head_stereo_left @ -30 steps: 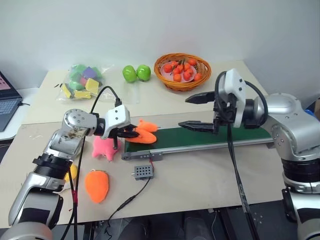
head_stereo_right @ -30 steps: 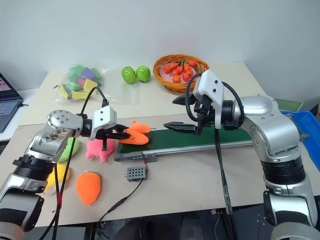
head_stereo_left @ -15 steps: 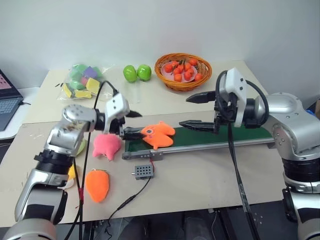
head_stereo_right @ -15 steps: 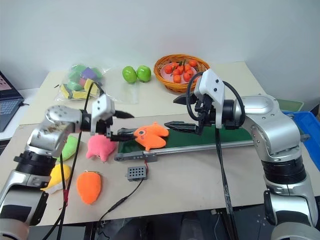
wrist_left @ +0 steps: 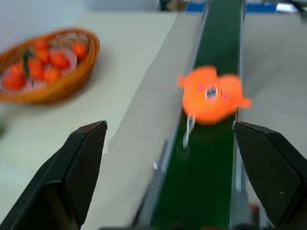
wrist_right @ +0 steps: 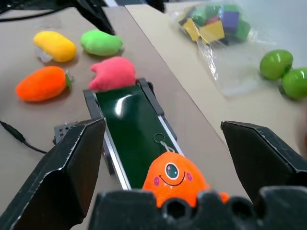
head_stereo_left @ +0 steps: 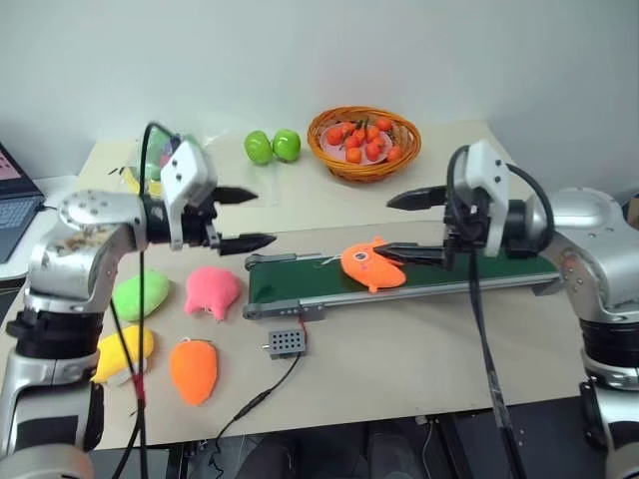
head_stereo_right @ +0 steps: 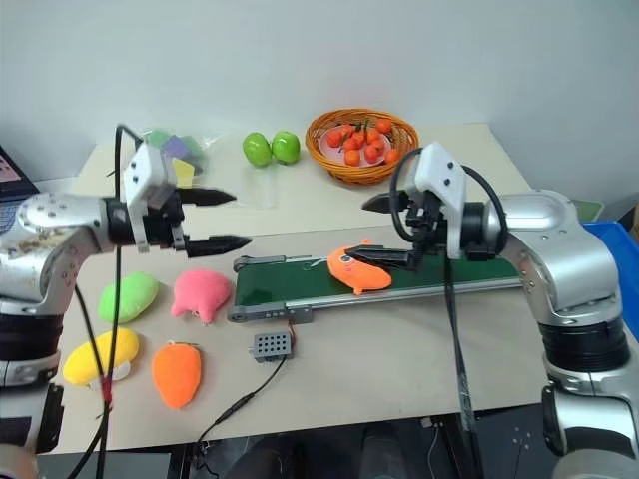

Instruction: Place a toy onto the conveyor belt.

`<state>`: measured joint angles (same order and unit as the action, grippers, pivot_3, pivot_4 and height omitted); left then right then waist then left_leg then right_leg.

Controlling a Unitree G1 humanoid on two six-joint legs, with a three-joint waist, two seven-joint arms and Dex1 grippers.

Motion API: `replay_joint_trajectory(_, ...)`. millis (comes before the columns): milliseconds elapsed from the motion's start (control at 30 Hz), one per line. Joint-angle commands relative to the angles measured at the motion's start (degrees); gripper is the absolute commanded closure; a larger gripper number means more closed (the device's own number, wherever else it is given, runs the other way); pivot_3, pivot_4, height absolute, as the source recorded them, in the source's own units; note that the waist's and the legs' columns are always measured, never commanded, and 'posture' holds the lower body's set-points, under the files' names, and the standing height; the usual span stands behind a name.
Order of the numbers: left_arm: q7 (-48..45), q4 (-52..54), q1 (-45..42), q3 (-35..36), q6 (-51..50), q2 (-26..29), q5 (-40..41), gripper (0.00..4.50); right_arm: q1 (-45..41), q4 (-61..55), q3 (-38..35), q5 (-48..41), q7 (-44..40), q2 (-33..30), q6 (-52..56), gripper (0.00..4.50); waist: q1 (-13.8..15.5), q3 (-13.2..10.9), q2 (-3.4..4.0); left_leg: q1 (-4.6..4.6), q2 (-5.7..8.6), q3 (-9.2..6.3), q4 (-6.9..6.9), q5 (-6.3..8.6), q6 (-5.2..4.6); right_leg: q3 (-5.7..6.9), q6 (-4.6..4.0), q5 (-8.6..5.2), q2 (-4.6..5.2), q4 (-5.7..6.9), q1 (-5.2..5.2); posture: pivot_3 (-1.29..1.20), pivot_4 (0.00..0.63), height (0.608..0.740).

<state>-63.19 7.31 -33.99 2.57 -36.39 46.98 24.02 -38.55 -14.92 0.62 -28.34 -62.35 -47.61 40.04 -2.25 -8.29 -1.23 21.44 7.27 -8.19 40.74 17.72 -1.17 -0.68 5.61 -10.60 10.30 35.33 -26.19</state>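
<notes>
The toy (head_stereo_left: 371,267), an orange-red plush with a little face, lies on the dark green conveyor belt (head_stereo_left: 300,280), about a third of the way along from its left end. My left gripper (head_stereo_left: 262,218) hangs open and empty above the table, off the belt's left end and well clear of the toy. My right gripper (head_stereo_left: 389,227) is open above the belt. Its lower finger reaches just over the toy's far side without closing on it. In the right wrist view the toy (wrist_right: 175,179) sits low between the two fingers (wrist_right: 76,158).
Left of the belt lie a pink plush (head_stereo_left: 212,289), a green plush (head_stereo_left: 140,294), a yellow plush (head_stereo_left: 122,351) and an orange carrot plush (head_stereo_left: 193,369). A grey box (head_stereo_left: 286,342) with a cable sits in front. A fruit basket (head_stereo_left: 363,142), two green apples (head_stereo_left: 272,146) and a laptop (head_stereo_left: 15,190) are behind.
My left gripper opened, let go of the toy, then rose and drew back to the left. The toy now lies on the belt and has travelled right, toward my right gripper.
</notes>
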Motion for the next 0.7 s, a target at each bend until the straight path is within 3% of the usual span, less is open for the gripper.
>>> replay_joint_trajectory(33,2.5,6.5,2.5,3.9,-1.0,1.1,2.0,0.02,0.4,0.9,-3.3,-0.2,0.0,-1.7,-1.6,0.0,0.2,0.0,0.0,0.0,0.0,0.0,0.0,0.0,0.0,0.0,0.0,0.0,0.0,-0.02,0.02,0.0,0.15,0.74)
replay_joint_trajectory(400,12.7,8.0,3.3,5.7,-2.9,-2.4,3.3,0.02,6.7,7.8,-5.9,0.0,1.0,2.0,-6.1,0.0,1.4,0.0,0.0,-0.12,-0.04,0.21,0.0,0.01,-0.01,-0.14,-0.03,0.04,-0.02,-0.18,0.04,0.0,0.15,0.74)
replay_joint_trajectory(700,11.1,7.2,3.2,4.3,-2.3,-2.7,4.2,0.02,6.0,6.4,-7.5,-0.6,1.4,-0.1,-5.5,0.0,1.4,0.0,0.01,-0.13,-0.08,0.27,-0.01,0.01,0.0,-0.15,-0.05,0.06,-0.04,-0.2,0.03,0.0,0.15,0.74)
